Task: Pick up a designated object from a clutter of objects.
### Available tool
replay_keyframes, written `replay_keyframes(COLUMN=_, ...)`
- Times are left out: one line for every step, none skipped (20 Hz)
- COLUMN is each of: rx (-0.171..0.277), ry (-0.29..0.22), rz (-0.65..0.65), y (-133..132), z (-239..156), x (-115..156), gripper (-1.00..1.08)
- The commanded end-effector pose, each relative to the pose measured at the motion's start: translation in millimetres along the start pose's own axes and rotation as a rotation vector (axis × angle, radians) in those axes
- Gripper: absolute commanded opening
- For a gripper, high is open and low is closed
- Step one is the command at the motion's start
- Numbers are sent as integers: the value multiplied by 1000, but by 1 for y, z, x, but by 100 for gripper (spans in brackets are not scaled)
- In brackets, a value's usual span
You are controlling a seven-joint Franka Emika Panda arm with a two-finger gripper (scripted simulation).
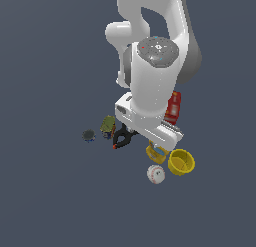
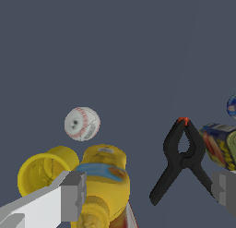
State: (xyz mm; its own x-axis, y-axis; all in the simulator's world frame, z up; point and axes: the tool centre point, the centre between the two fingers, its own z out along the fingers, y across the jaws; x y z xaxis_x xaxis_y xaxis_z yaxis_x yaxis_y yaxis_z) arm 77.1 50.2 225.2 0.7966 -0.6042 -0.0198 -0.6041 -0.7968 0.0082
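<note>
Arm poised over the clutter, jaws spread wide, nothing held.

White jointed arm (image 1: pixel 152 66) reaches down from above; gripper (image 2: pixel 147 195) hangs over the yellow plastic bottle (image 2: pixel 103 176) and black spring clamp (image 2: pixel 182 160), grey fingers (image 2: pixel 73 195) well apart and empty. Small white baseball with red stitching (image 1: pixel 156 174) lies free on the grey floor (image 1: pixel 50 191), just beside the yellow cup (image 1: pixel 181 162), near the bottle. Tall red box (image 1: pixel 173 107) partly hidden behind the arm.
</note>
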Motion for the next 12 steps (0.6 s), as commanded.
replay_keyframes(rx=1, ry=1, rz=62, y=-7, z=8, x=3, gripper=100)
replay_keyframes(rx=2, ry=1, rz=86, y=-10, z=11, x=3, gripper=100)
replay_keyframes(rx=2, ry=1, rz=110, y=-13, z=14, x=4, gripper=100)
replay_keyframes(rx=3, ry=1, rz=134, y=-16, z=17, x=5, gripper=100)
replay_keyframes(rx=3, ry=2, rz=158, y=-19, z=20, x=6, gripper=100)
replay_keyframes(rx=4, ry=2, rz=182, y=-22, z=24, x=7, gripper=100)
replay_keyframes(rx=4, ry=2, rz=206, y=-25, z=27, x=8, gripper=100)
replay_keyframes(rx=4, ry=3, rz=230, y=-28, z=30, x=8, gripper=100)
replay_keyframes(rx=5, ry=3, rz=254, y=-30, z=34, x=9, gripper=100)
replay_keyframes(rx=5, ry=3, rz=278, y=-33, z=37, x=10, gripper=100)
replay_keyframes(rx=6, ry=4, rz=302, y=-36, z=40, x=10, gripper=100)
replay_keyframes(rx=6, ry=4, rz=326, y=-39, z=44, x=11, gripper=100)
